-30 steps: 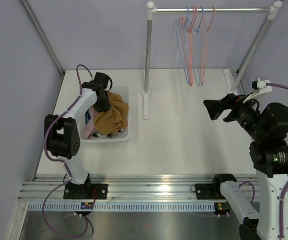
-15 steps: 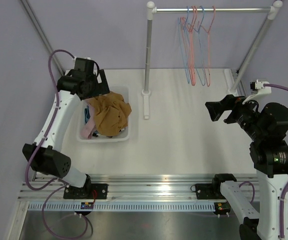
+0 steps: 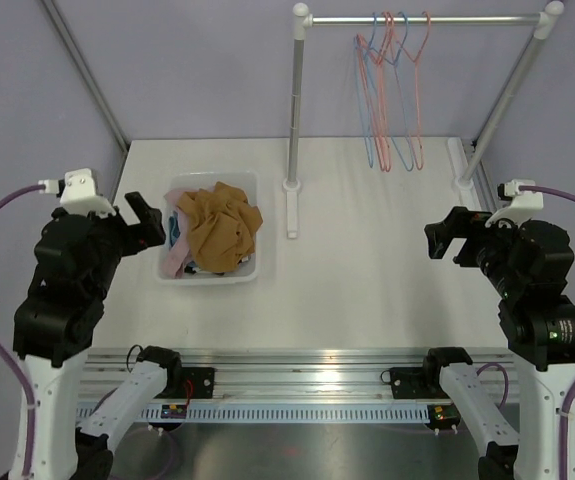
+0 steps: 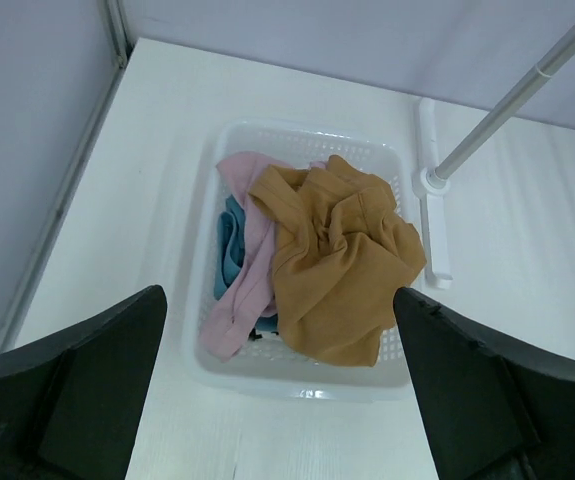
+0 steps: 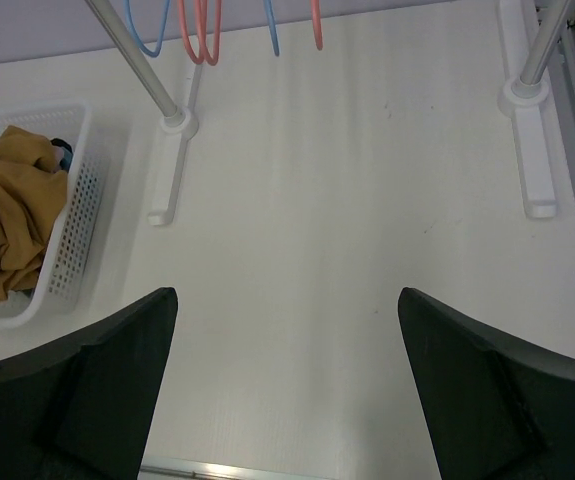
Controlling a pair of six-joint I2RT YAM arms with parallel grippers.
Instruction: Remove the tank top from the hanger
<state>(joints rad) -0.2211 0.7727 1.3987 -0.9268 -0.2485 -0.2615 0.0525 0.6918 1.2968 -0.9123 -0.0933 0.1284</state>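
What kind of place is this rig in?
Probably a lab test cell for laundry handling: a white table between plain walls, a rack with bare hangers, a basket of clothes.

crumpled matt cloth tank top [image 4: 337,260]; perforated plastic basket [image 4: 307,374]

Bright, even light, faint shadows on the white table [image 3: 367,270], sharp focus, mild glare on the front rail [image 3: 329,376].

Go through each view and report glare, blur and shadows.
Top external: even light, a glare patch on the rail at the near edge. Left wrist: basket sharp, left fingers dark and soft. Right wrist: table bright, faint shadows, right fingers near-black.
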